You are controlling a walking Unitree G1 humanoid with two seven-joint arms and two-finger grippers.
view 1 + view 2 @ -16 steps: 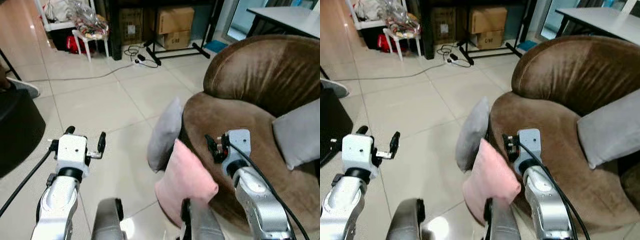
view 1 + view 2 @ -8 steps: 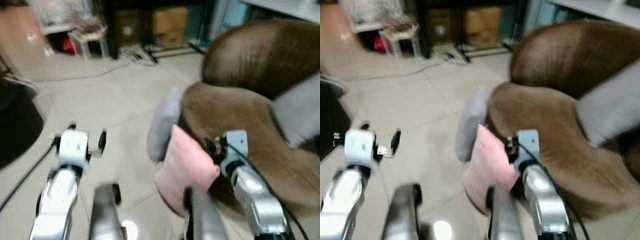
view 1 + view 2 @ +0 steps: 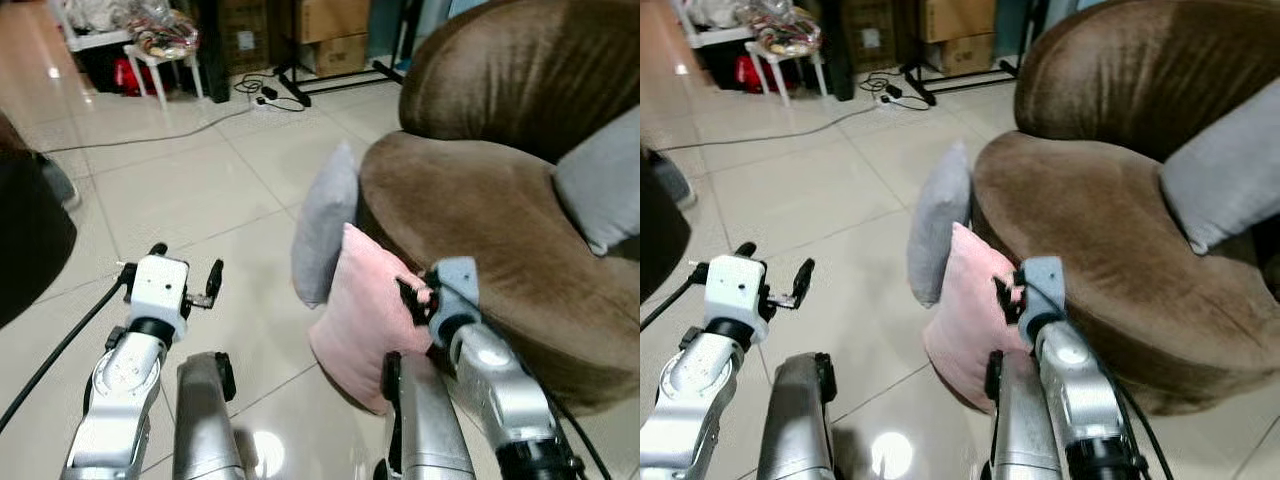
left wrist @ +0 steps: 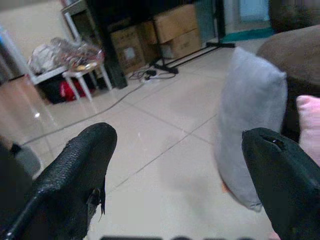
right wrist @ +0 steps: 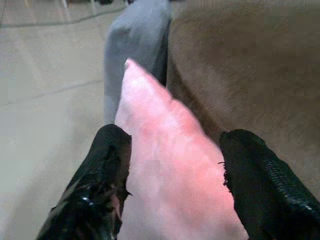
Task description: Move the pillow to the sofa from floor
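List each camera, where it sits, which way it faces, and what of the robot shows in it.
Left eye view: on the head, looking forward and down at the pink pillow, grey pillow and sofa; both arms show.
Right eye view: same head, same scene.
Left wrist view: along the open left end effector toward the grey pillow and tiled floor.
Right wrist view: along the open right end effector, its fingers either side of the pink pillow.
Shared: all views show both pillows.

pink pillow (image 3: 365, 320) lower right corner hidden behind my right arm | sofa (image 3: 520, 200) cut off at 3 o'clock
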